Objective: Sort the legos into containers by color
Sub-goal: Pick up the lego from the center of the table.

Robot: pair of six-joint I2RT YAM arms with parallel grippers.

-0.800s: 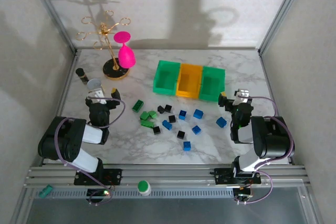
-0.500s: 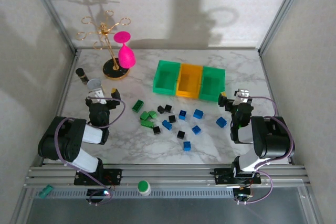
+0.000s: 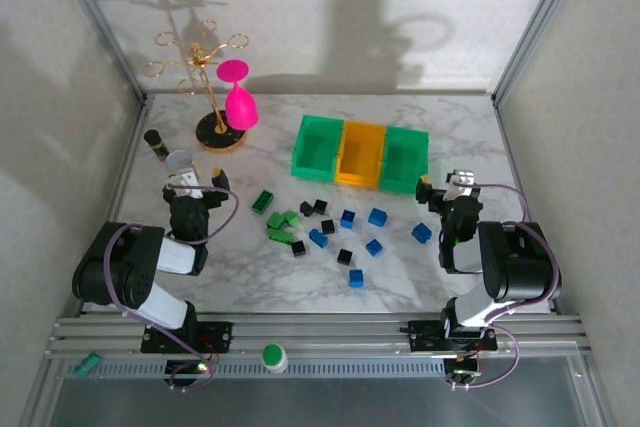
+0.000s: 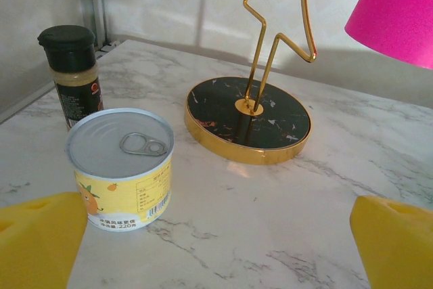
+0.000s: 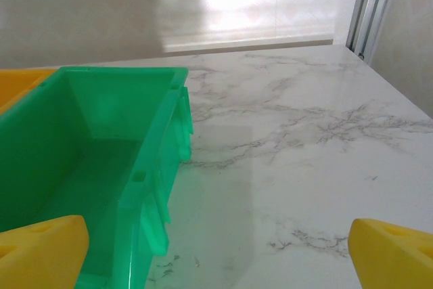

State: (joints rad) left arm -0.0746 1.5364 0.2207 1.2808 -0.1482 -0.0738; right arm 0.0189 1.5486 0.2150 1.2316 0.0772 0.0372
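Several small legos lie loose mid-table: green ones [image 3: 281, 224] to the left, black ones [image 3: 320, 207] among them, blue ones [image 3: 376, 217] to the right. Behind them the containers stand in a row: a green bin [image 3: 318, 145], a yellow-orange bin [image 3: 362, 153] and a green bin [image 3: 405, 157]. My left gripper [image 3: 199, 181] rests open at the table's left, well away from the legos, its yellow pads [image 4: 40, 235] wide apart over bare marble. My right gripper [image 3: 446, 185] is open beside the right green bin [image 5: 88, 160], with nothing between its pads [image 5: 396, 248].
Ahead of the left gripper [image 4: 216, 248] stand a tin can [image 4: 122, 167], a dark-capped spice jar [image 4: 71, 72] and a gold stand on a black round base [image 4: 247, 116] carrying a pink glass [image 3: 238, 99]. Enclosure walls border the table; bare marble lies right of the bins [image 5: 304, 153].
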